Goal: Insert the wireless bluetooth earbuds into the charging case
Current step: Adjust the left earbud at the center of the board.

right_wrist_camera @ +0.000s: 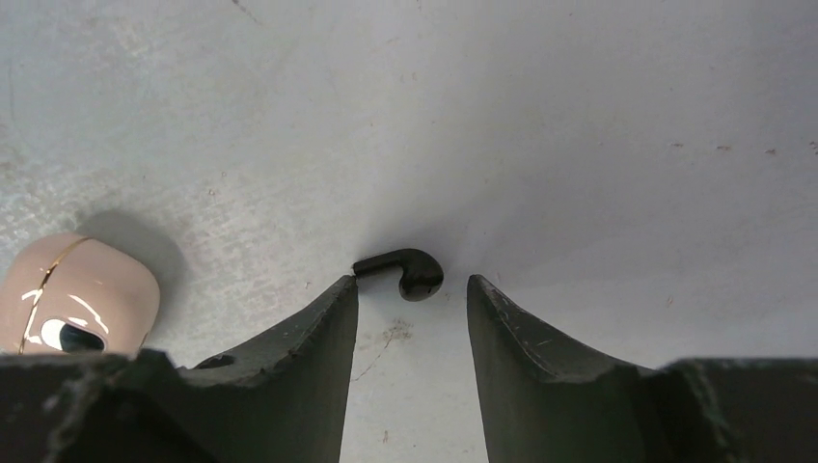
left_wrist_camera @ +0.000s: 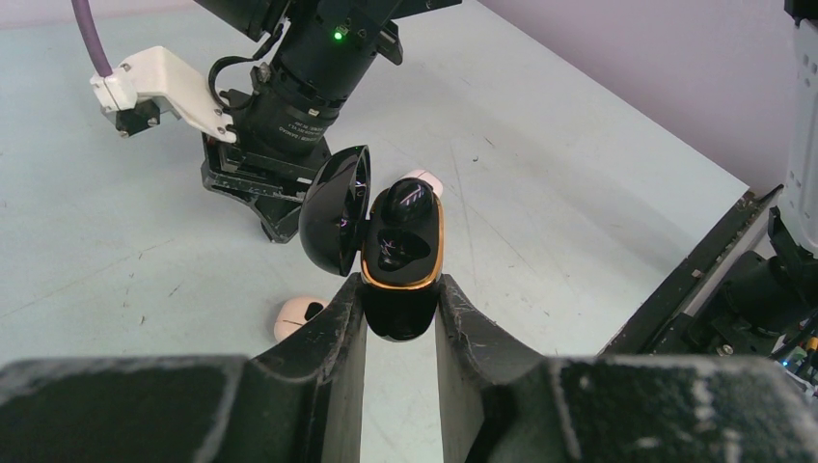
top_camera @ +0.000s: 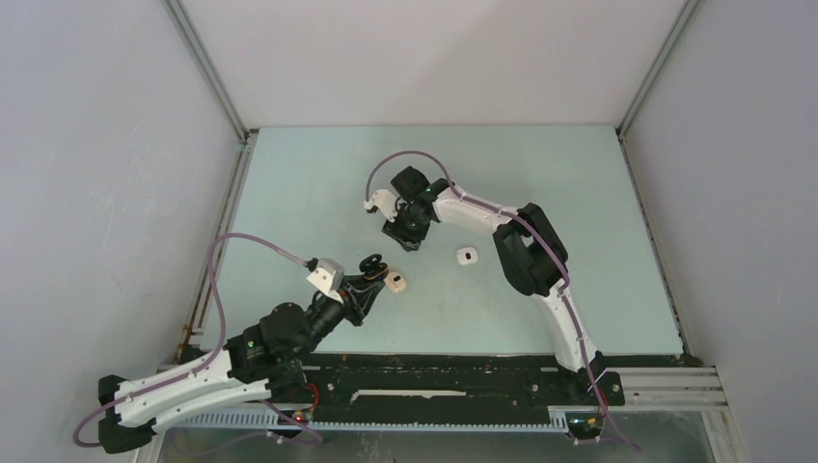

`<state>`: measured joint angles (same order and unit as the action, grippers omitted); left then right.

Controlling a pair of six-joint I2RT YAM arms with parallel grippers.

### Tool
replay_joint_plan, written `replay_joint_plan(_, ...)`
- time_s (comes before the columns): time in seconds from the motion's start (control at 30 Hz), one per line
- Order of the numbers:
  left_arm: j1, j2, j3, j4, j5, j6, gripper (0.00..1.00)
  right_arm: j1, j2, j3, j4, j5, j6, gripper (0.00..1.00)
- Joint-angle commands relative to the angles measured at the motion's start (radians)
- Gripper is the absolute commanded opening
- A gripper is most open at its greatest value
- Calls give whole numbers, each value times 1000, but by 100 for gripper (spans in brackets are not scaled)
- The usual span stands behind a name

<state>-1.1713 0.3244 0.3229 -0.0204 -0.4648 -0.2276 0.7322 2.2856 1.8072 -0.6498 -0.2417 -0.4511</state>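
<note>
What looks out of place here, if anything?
One black earbud lies loose on the table, between the open fingers of the right gripper. The black case clamped in the left gripper has its lid swung open, and one slot looks empty. Nothing looks spilled or broken.
</note>
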Motion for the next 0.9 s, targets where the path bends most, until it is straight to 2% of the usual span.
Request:
replay_joint_plan(0.0,-4,-7,16,33,-2,4,0,-6,51,48,-11,-14,20,47)
replay_joint_plan(0.57,-4,3,9,37,-2,-9,0,-46,80,54,-39,-103,29,29)
replay_joint_plan(0.73,-4,4,9,39,0,-11,0,-50,41,32,-30,-77,59,14)
replay_joint_plan(0.87,-4,-4,-2,46,-7,-18,0,-72,-122,-100,29,-54,82,1)
